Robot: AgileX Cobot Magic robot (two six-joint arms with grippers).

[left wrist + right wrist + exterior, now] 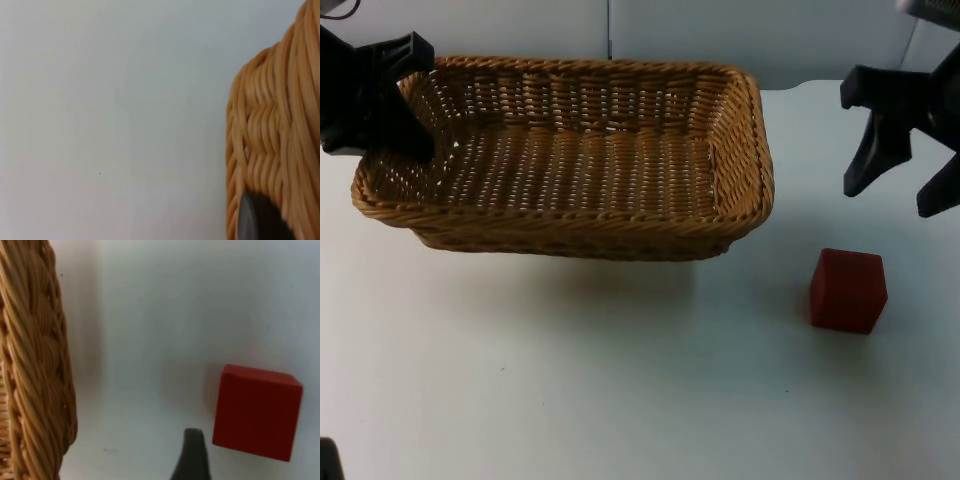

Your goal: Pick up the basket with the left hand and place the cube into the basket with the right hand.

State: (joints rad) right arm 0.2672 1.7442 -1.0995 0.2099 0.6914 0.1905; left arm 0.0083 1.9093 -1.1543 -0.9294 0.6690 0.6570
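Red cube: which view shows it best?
Right wrist view: the red cube is close, its top and front faces clear, on the white table. Top view shows it smaller, right of the woven wicker basket.

From the fixed top view you look down and forward across the white tabletop [570, 380] toward the grey partition. Your left wrist view sits close against the wicker basket [280, 130]; your right wrist view shares that basket [35, 370] and the red cube [257, 410] with the overhead.
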